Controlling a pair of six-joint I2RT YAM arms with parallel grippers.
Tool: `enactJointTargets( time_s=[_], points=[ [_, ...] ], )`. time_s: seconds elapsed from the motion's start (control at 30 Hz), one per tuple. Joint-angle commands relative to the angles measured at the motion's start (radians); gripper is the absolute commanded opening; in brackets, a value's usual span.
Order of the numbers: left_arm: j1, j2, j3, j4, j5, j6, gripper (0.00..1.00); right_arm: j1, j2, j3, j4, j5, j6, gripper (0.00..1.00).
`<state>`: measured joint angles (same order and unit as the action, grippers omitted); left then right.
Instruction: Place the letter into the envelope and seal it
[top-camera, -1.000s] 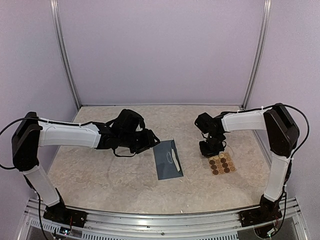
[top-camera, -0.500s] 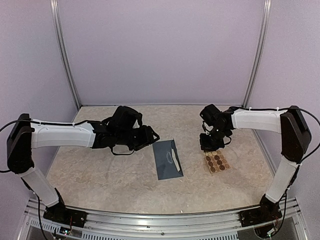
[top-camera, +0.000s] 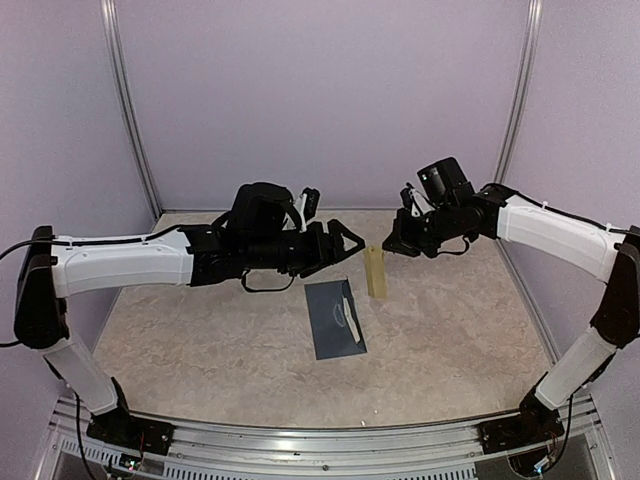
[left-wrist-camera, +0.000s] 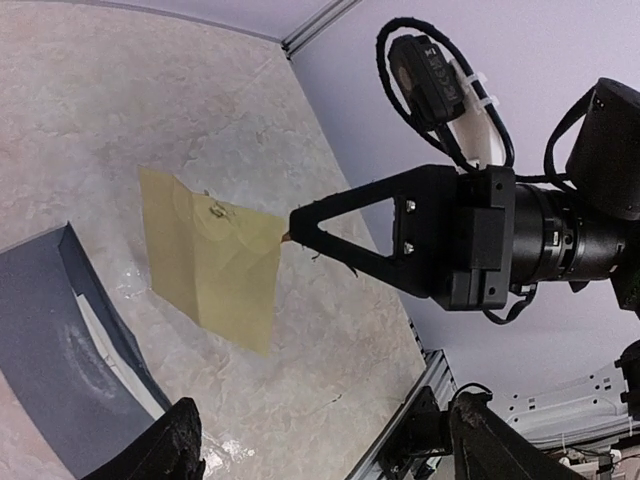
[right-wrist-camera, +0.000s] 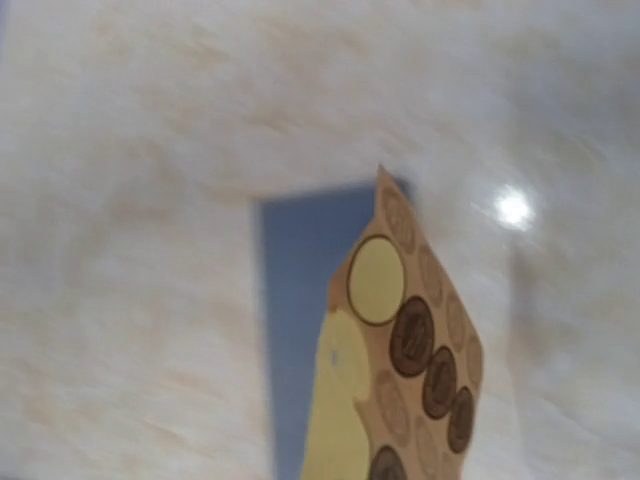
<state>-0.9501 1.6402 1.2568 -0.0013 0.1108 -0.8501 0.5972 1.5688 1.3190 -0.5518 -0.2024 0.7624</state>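
Left gripper (top-camera: 338, 240): jaws wide apart with nothing between them. I have it up off the table, facing the hanging sheet, near it but not touching. Its own fingers (left-wrist-camera: 165, 455) show at the bottom edge of the left wrist view.
Right gripper (top-camera: 392, 245): closed tight on one corner of the tan paper sticker sheet with round brown stickers (top-camera: 375, 272). The sheet dangles clear of the table between the two grippers.
Sticker sheet, close up (right-wrist-camera: 420, 350): several round spots along one edge are pale and bare, and the others I can see are brown.
Envelope: the flat slate-blue paper envelope (top-camera: 335, 320) lies on the mottled beige stone-look table (top-camera: 200, 330). It is near the middle, just on my side of the hanging sheet, and neither gripper touches it.
Letter: I see no loose letter on the table. A white strip runs along one edge of the envelope in the left wrist view (left-wrist-camera: 50, 340). I cannot tell whether that is the letter's edge or the flap's lining.
Done, my reading: the letter is probably inside.
Left, my reading: sealing. No sticker shows on the envelope, and I cannot make out whether the flap is folded down. A sticker would have to come off the sheet and go onto the flap.
Around: plain lilac walls with metal posts, and an aluminium rail (top-camera: 300, 440) along the near edge by the arm bases.
In the way: nothing lies on the envelope. The two grippers are close together around a limp, swinging sheet, so a finger clash or a creased sheet is my worry.
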Motion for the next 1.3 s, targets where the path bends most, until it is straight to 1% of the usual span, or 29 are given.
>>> enactJointTargets(
  time_s=[0.0,0.17,0.33,0.43,0.5,0.53,0.67,0.77,0.87,1.07,1.17,1.27],
  points=[
    [-0.013,0.068,0.069,0.021,0.046,0.014,0.83,0.038,-0.012,0.102,0.056,0.017,0.069,0.00],
    [-0.019,0.129,0.124,-0.033,0.021,0.020,0.87,0.060,-0.004,0.154,0.091,0.029,0.118,0.00],
    [-0.019,0.172,0.177,-0.078,-0.023,0.039,0.92,0.090,0.025,0.227,0.048,0.070,0.121,0.00],
    [-0.019,0.194,0.214,-0.104,-0.050,0.053,0.93,0.101,0.034,0.244,0.044,0.074,0.124,0.00],
    [-0.021,0.210,0.244,-0.136,-0.075,0.067,0.90,0.105,0.041,0.254,0.044,0.074,0.128,0.00],
    [-0.021,0.222,0.258,-0.153,-0.093,0.071,0.87,0.107,0.046,0.259,0.043,0.072,0.128,0.00],
    [-0.030,0.247,0.304,-0.222,-0.178,0.092,0.62,0.115,0.061,0.281,0.032,0.071,0.124,0.00],
    [-0.036,0.259,0.332,-0.271,-0.232,0.105,0.48,0.117,0.068,0.291,0.032,0.070,0.124,0.00],
    [-0.038,0.270,0.353,-0.308,-0.262,0.115,0.41,0.117,0.075,0.297,0.031,0.068,0.122,0.00],
    [-0.038,0.302,0.401,-0.358,-0.299,0.124,0.35,0.120,0.080,0.301,0.031,0.063,0.120,0.00],
    [-0.041,0.313,0.417,-0.374,-0.308,0.126,0.27,0.122,0.082,0.300,0.030,0.065,0.118,0.00],
    [-0.045,0.314,0.419,-0.379,-0.318,0.128,0.16,0.121,0.082,0.297,0.028,0.065,0.117,0.00]
  ],
)
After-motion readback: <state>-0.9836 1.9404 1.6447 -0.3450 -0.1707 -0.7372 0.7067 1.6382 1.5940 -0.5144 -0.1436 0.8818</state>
